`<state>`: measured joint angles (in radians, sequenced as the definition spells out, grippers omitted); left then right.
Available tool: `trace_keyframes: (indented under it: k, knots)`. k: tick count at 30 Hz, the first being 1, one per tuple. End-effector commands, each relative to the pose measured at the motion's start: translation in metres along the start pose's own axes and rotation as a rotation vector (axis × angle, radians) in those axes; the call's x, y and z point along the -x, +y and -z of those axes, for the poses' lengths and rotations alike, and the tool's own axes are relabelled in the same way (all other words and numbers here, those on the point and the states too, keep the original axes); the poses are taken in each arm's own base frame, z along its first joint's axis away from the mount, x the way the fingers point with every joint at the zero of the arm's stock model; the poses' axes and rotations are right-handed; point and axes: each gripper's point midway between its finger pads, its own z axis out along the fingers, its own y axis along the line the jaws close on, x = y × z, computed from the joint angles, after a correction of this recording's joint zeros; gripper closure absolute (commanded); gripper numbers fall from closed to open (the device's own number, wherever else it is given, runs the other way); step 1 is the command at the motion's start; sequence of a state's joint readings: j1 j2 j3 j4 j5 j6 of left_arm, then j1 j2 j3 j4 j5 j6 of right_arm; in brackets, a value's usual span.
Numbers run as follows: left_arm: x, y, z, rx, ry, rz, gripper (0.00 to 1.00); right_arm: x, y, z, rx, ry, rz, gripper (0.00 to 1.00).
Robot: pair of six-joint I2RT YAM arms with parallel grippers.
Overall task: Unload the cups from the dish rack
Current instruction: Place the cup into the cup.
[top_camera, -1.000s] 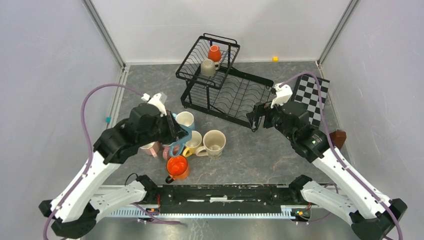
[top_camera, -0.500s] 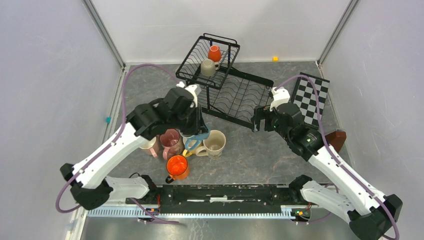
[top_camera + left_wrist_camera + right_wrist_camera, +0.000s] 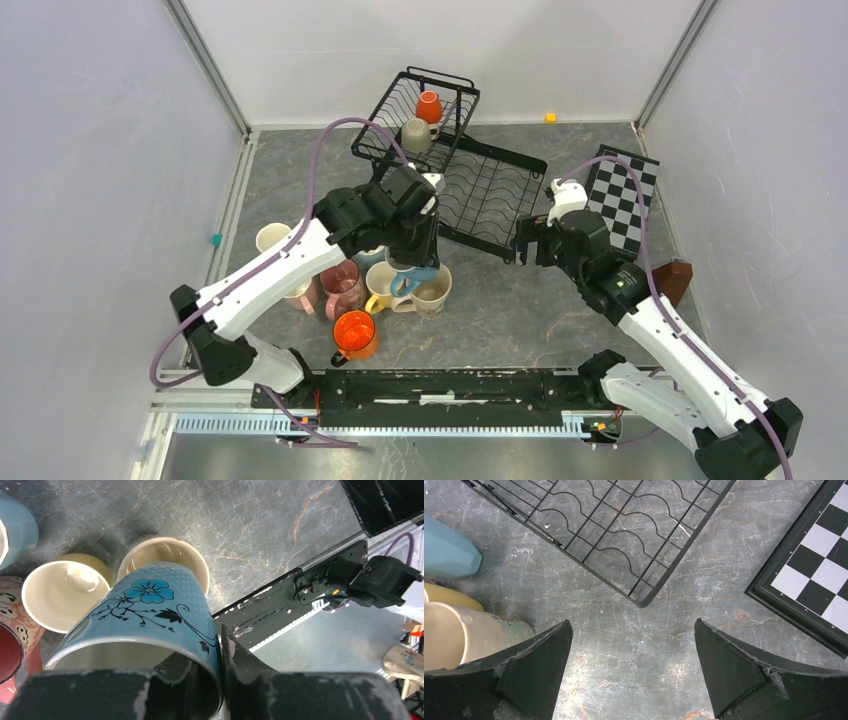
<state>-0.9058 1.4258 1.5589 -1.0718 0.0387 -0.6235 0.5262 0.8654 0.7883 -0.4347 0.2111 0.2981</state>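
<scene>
My left gripper [image 3: 410, 268] is shut on the rim of a light blue flowered mug [image 3: 150, 605], one finger inside and one outside [image 3: 216, 655]. The mug hangs tilted just above a cream mug [image 3: 430, 284] in the cluster on the table. The black wire dish rack [image 3: 470, 190] stands at the back. Its upper basket holds an orange mug [image 3: 429, 105] and a beige mug [image 3: 416, 134]. My right gripper [image 3: 525, 240] is open and empty [image 3: 634, 650], well above the table by the lower tray's corner [image 3: 624, 535].
Unloaded mugs stand left of centre: cream [image 3: 272, 238], pink [image 3: 342, 283], yellow [image 3: 380, 292], orange [image 3: 354, 333]. A checkered board [image 3: 625, 190] lies right of the rack, and a brown object [image 3: 678, 275] sits near the right wall.
My left arm has swung right, carrying the blue mug across the cluster to above the cream mug and uncovering a cream mug at the left. My right gripper has shifted slightly right.
</scene>
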Motion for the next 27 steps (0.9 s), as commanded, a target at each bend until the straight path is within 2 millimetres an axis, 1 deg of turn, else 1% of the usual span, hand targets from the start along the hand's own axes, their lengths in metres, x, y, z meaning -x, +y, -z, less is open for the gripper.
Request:
trace_keyframes:
  k: [1,6,16,25,27]
  knots:
    - [0.012,-0.016,0.002,-0.048,-0.006,-0.098,0.98,0.003,-0.001,0.003,0.009,-0.027,-0.010,0.02]
    - [0.009,-0.013,-0.009,-0.017,0.048,-0.124,0.98,-0.001,0.000,0.002,0.020,-0.024,-0.018,0.02]
    - [-0.008,-0.009,-0.029,0.025,0.166,-0.177,0.98,-0.007,0.000,-0.001,0.030,-0.018,-0.024,0.02]
    - [-0.014,-0.011,-0.043,0.026,0.211,-0.197,0.97,-0.013,0.000,-0.002,0.035,-0.013,-0.030,0.02]
    - [-0.014,-0.011,-0.044,0.027,0.214,-0.199,0.95,-0.014,-0.002,-0.003,0.032,-0.012,-0.030,0.02]
